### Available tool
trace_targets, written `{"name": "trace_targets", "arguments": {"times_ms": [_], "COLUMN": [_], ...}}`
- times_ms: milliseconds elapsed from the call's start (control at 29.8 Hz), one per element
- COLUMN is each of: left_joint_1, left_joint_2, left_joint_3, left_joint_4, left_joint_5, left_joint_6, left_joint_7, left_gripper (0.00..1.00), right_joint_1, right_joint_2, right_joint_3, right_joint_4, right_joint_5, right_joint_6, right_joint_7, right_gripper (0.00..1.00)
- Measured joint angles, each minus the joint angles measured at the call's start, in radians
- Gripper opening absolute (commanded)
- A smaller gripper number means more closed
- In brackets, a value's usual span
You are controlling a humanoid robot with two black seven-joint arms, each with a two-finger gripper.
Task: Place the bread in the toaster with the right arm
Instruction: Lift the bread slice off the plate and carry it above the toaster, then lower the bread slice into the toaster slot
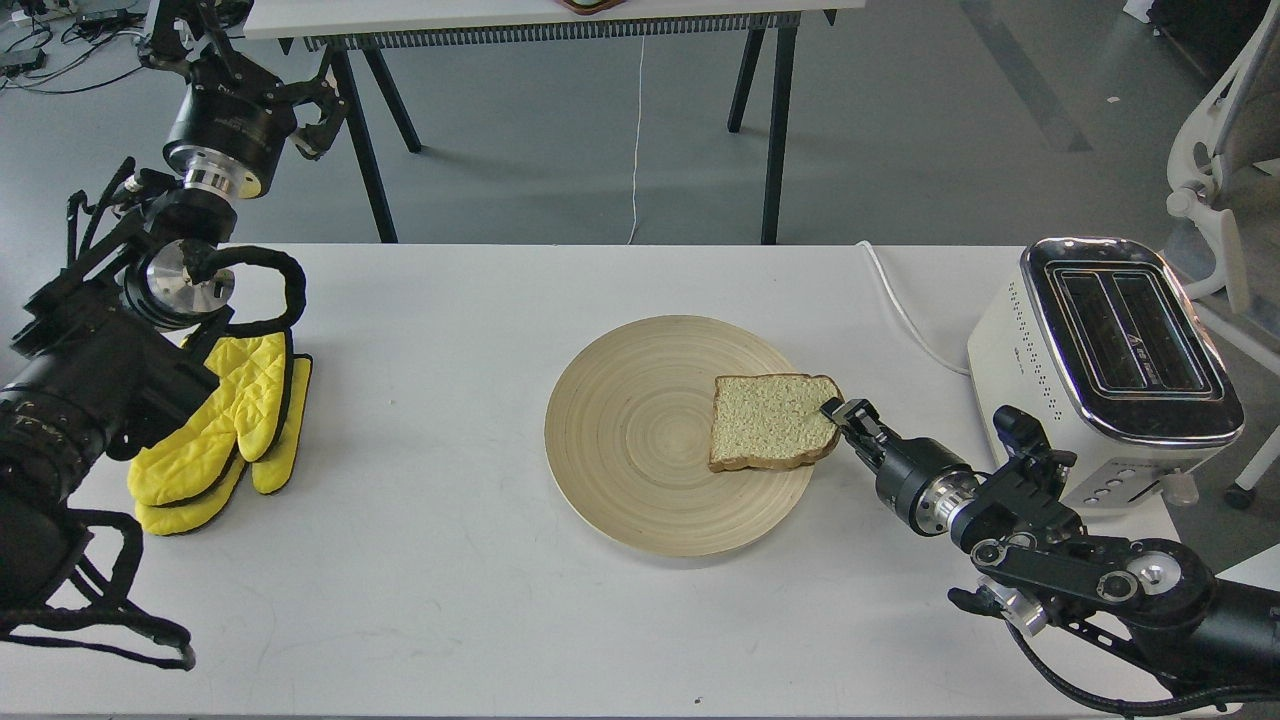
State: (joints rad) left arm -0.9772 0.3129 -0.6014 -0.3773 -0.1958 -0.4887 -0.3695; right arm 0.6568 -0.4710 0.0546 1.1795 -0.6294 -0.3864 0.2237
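Observation:
The bread [768,420], a pale speckled slice with a brown crust, lies flat on the right side of a round wooden plate [630,440]. My right gripper [838,412] comes in from the lower right, and its dark tip lies on the slice's right edge. Its two fingers cannot be told apart. The cream-white toaster [1110,370] stands at the table's right edge with both chrome-topped slots empty, to the right of the gripper. My left gripper [190,35] is raised at the far top left, away from the bread, and its fingers are spread wide open.
Yellow oven mitts [225,430] lie on the left of the white table [450,600], beside my left arm. The toaster's white cord [900,305] runs over the table's back edge. A second table and a white chair [1225,150] stand beyond.

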Motion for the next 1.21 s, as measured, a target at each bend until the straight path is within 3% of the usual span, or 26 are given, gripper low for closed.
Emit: {"name": "trace_targets", "arguments": {"times_ms": [302, 536, 905, 1207], "left_joint_1": [0.0, 0.0, 0.0, 0.0], "left_joint_2": [0.0, 0.0, 0.0, 0.0], "left_joint_3": [0.002, 0.003, 0.003, 0.003], "left_joint_4": [0.0, 0.0, 0.0, 0.0], "left_joint_5": [0.001, 0.0, 0.0, -0.001], "left_joint_6": [0.0, 0.0, 0.0, 0.0], "left_joint_7": [0.0, 0.0, 0.0, 0.0], "left_gripper": [1.0, 1.0, 1.0, 1.0], "right_joint_1": [0.059, 0.145, 0.232, 0.233], "right_joint_2": [-0.188, -0.434, -0.835, -0.949], "right_joint_3": [0.014, 0.015, 0.015, 0.013], "right_joint_4": [0.18, 0.318, 0.42, 0.419], "right_joint_5": [-0.141, -0.33, -0.394, -0.398], "right_joint_6": [-0.015, -0.017, 0.01, 0.098], "right_joint_7": [0.007, -0.026, -0.073, -0.084], "right_gripper": [0.04, 0.04, 0.04, 0.04]}}
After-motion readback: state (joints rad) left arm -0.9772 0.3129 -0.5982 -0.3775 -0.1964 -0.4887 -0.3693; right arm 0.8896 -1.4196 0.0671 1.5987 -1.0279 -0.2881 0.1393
